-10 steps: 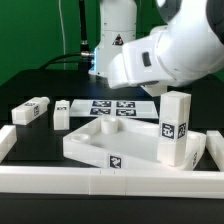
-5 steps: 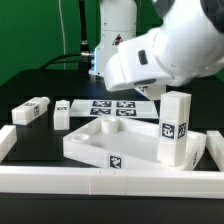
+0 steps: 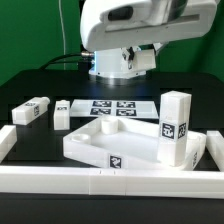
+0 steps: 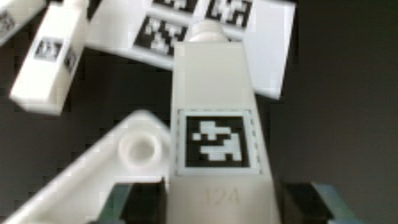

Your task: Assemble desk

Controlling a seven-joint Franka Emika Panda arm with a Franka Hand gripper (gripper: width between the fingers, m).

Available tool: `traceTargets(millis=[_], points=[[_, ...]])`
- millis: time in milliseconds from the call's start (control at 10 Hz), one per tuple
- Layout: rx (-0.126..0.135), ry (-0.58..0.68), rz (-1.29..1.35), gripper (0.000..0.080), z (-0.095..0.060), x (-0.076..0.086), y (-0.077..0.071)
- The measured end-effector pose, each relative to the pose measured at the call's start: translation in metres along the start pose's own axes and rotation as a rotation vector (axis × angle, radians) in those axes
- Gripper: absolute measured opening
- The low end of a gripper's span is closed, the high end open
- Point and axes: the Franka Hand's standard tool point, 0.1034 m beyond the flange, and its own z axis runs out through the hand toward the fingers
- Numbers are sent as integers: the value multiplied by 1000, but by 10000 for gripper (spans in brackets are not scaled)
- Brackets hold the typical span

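I judged the desk barely begun. One upright white block leg point(image 3: 175, 125) stood at the corner, on the exterior view's right, of the white rimmed plastic tabletop point(image 3: 90, 148). A loose leg point(image 3: 30, 111) and a second loose leg point(image 3: 62, 113) lay off it. The gripper point(image 4: 217, 203) pinched a fourth tagged leg point(image 4: 217, 100) in the air behind the tabletop; seating remained.

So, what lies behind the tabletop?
The marker board lies flat behind the tabletop. A small white block shows behind the far-left rim; its lower part is covered, so I cannot tell whether it is a leg. The rim covers the board's near edge.
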Motion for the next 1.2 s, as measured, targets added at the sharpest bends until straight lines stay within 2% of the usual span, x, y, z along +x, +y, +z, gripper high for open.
traceTargets(millis=[200,300,400,500,600,700,900,1100,1200], points=[[-21,130,3,290,-1,0,2],[-5,188,4,290,-1,3,3],[56,257,27,290,-1,8,10],[80,297,53,290,-12,7,16],[92,390,84,290,-28,12,25],[83,475,107,290,-36,15,32],[46,603,124,290,-32,15,36],[10,721,134,290,-35,20,45],[7,786,148,290,-34,20,51]])
